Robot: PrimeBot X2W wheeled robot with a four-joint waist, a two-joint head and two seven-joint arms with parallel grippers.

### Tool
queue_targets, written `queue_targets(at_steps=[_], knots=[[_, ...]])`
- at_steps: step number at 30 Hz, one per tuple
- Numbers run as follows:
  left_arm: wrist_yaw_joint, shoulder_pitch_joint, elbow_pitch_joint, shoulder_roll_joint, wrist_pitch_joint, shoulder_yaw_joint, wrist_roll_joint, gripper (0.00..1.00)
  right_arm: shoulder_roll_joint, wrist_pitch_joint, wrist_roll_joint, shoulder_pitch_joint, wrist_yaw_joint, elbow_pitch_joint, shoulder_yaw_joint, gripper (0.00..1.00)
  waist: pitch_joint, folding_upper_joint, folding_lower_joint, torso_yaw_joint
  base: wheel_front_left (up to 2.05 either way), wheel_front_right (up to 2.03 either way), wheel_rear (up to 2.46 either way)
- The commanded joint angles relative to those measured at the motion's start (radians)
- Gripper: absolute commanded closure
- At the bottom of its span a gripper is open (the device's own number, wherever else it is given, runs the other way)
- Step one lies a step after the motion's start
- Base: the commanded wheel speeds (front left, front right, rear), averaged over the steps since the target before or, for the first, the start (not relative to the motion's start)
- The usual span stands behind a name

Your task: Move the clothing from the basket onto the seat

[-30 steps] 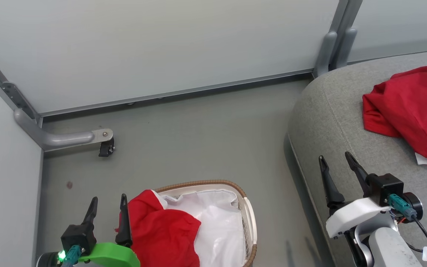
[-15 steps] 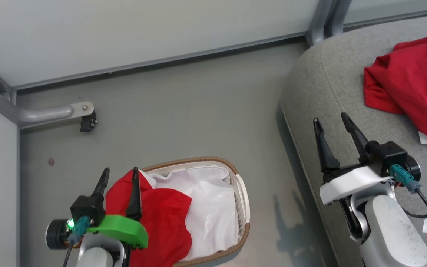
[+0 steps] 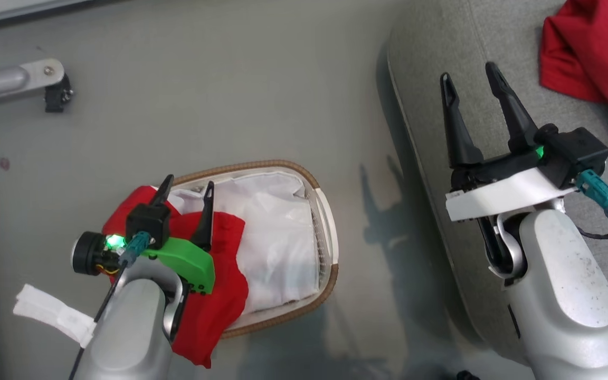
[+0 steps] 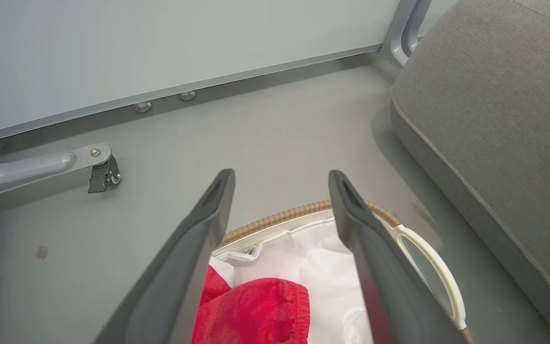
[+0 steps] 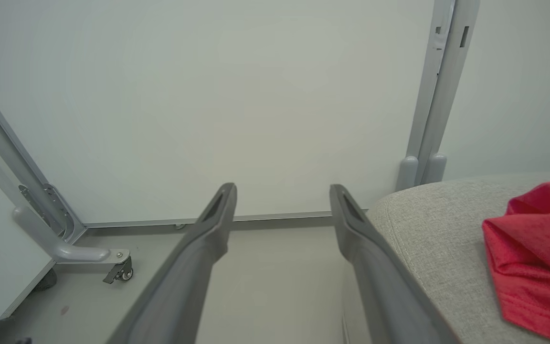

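Clothing point(image 3: 225, 295) over basket point(image 3: 328, 237) rim, head view

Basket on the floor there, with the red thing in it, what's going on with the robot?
The robot is moving red clothing from the basket to the grey seat. One red garment already lies on the seat. A second garment is draped in the basket and over its rim, on a white liner. The left claw hangs open above that garment, holding nothing yet. The right claw is open and empty over the seat's edge.
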Motion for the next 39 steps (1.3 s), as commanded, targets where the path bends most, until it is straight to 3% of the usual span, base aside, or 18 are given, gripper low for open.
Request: queue_targets(at_steps=[1,7,21,30,39], knots=[[-0.004,-0.038,0.031,0.02,0.0,-0.008,0.01,0.0,-0.001,-0.005,0.013,-0.023,-0.001,-0.013,0.006,0.0,0.142,0.0,0.0,-0.067,0.0,0.0,0.0],[-0.006,-0.147,0.179,0.061,0.0,-0.083,0.068,0.0,-0.001,-0.005,0.033,-0.058,-0.001,-0.053,0.018,0.0,0.23,0.0,0.0,-0.1,0.0,0.0,0.0],[-0.004,-0.359,0.534,0.078,0.03,-0.18,0.13,0.0,-0.001,-0.005,0.086,-0.092,-0.001,-0.105,0.058,0.0,0.382,0.0,0.0,-0.169,0.0,0.0,0.0],[0.034,-0.423,0.621,0.123,0.135,-0.245,0.186,0.0,-0.001,-0.005,0.124,-0.123,-0.001,-0.139,0.1,0.0,0.443,0.0,0.0,-0.22,0.0,0.0,0.0],[0.055,-0.43,0.643,0.148,0.275,-0.287,0.215,0.0,-0.001,-0.005,0.117,-0.103,-0.001,-0.161,0.108,0.0,0.453,0.0,0.0,-0.221,0.0,0.0,0.0]])
